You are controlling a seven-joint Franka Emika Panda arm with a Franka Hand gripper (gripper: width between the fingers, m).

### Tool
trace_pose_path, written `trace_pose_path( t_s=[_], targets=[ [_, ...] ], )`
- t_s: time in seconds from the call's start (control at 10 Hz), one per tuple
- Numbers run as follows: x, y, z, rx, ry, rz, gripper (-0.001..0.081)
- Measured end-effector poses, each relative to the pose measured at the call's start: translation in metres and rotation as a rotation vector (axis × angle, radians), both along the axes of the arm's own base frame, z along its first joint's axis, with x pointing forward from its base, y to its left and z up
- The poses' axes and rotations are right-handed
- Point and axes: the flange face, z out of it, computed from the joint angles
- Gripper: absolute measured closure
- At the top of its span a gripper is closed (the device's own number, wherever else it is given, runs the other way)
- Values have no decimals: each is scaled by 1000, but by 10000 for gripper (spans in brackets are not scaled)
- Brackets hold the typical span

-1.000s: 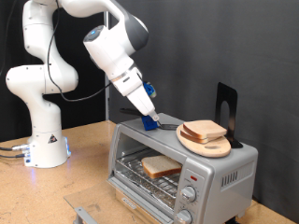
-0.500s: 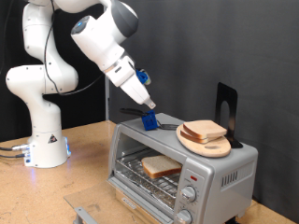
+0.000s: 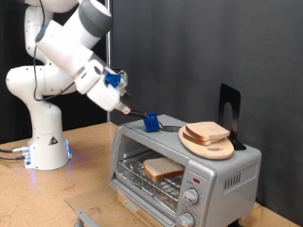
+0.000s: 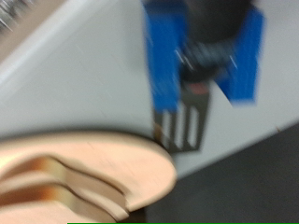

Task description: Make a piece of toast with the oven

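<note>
The silver oven (image 3: 222, 172) stands at the exterior view's right with its door down. One slice of toast (image 3: 163, 168) lies on the wire rack inside. A round wooden board (image 3: 216, 148) with more bread (image 3: 206, 131) sits on the oven's top. A black spatula (image 3: 169, 125) with a blue block (image 3: 150, 120) on its handle rests on the oven top beside the board. My gripper (image 3: 123, 108) hangs empty, up and to the left of the blue block, apart from it. The wrist view shows the blue block (image 4: 201, 51), the slotted spatula blade (image 4: 187, 121) and the board (image 4: 93, 163), blurred.
A black stand (image 3: 228, 107) rises behind the board on the oven. Two round knobs (image 3: 192, 196) sit on the oven's front right. The open door (image 3: 90, 214) juts out over the wooden table (image 3: 85, 156). The robot's base (image 3: 45, 142) stands at the left.
My gripper has moved away from the spatula's blue block to the exterior view's left and slightly up. The spatula stays on the oven top.
</note>
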Motion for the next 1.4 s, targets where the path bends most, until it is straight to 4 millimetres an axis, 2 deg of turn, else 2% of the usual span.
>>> trace_pose_path(
  t_s=[0.1, 0.3, 0.4, 0.7, 0.9, 1.0, 1.1, 1.3, 1.4],
  targets=[
    [-2, -9, -1, -16, 4, -9, -2],
    [-3, -9, -2, 4, 12, 0, -2],
    [-5, -18, -3, 23, 15, -5, -2],
    [-10, -68, -7, 88, 21, -63, -2],
    [-12, -102, -3, 133, 0, -106, -2],
    [-11, -111, -2, 153, -3, -109, -2],
    [-11, -109, -3, 151, -1, -107, -2],
    [-22, -98, -10, 182, 227, -14, -2],
    [-28, -98, -12, 215, 341, 25, -2]
  ],
)
